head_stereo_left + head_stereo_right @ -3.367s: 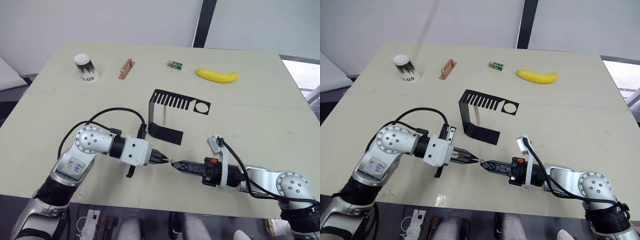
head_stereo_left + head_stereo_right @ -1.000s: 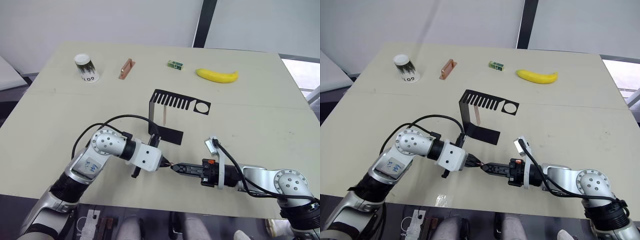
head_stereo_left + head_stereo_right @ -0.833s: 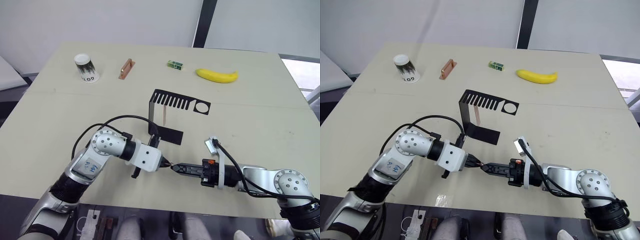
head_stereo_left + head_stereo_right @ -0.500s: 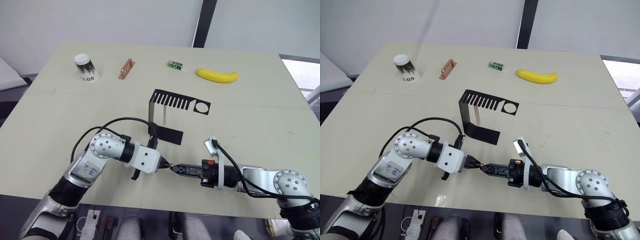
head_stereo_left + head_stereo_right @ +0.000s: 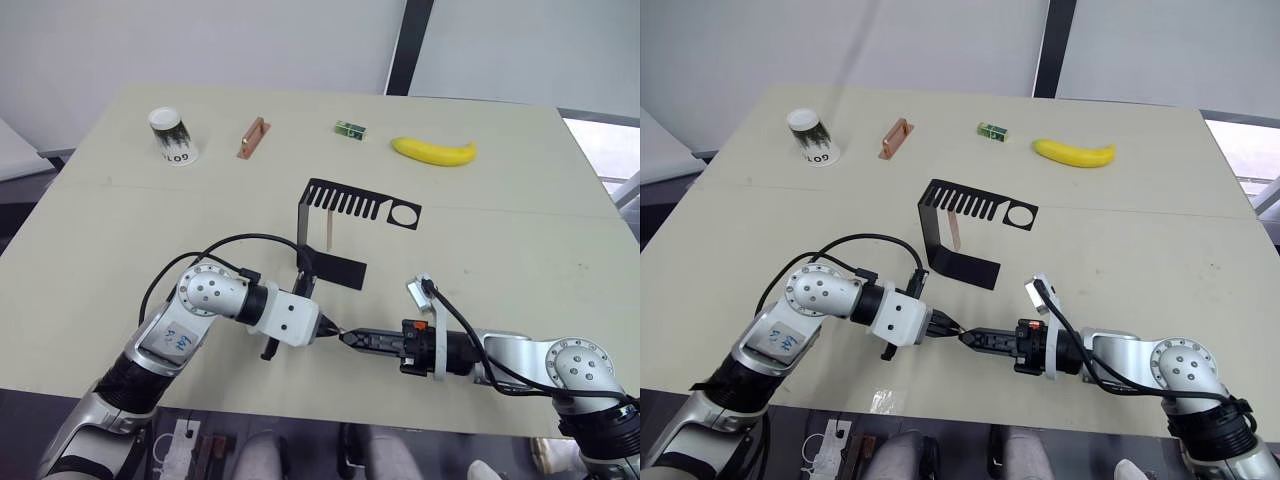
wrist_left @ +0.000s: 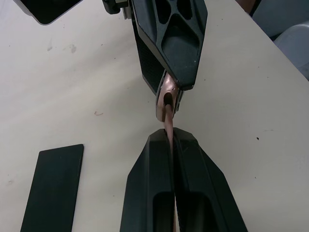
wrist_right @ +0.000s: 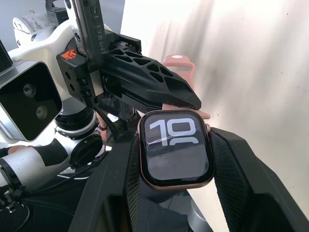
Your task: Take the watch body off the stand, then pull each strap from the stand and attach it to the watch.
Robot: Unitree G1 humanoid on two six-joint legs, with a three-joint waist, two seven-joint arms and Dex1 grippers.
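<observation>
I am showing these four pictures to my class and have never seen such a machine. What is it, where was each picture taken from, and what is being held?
A two-armed robot works at a table. Two pictures look down from its head; two look along each wrist's fingers. The right gripper is shut on the watch body. The left gripper is shut on a pink strap, brought up against the watch. A second strap hangs in the black stand. Further back lie a cup, a copper block, a small green box and a banana.

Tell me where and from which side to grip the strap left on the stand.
Grip the strap near its free lower end, below the stand's slotted top plate. It hangs upright from a slot, the stand's upright wall close on the robot's left. Probably come from the front or the robot's right, pinching its flat faces, then pull down and out.
</observation>
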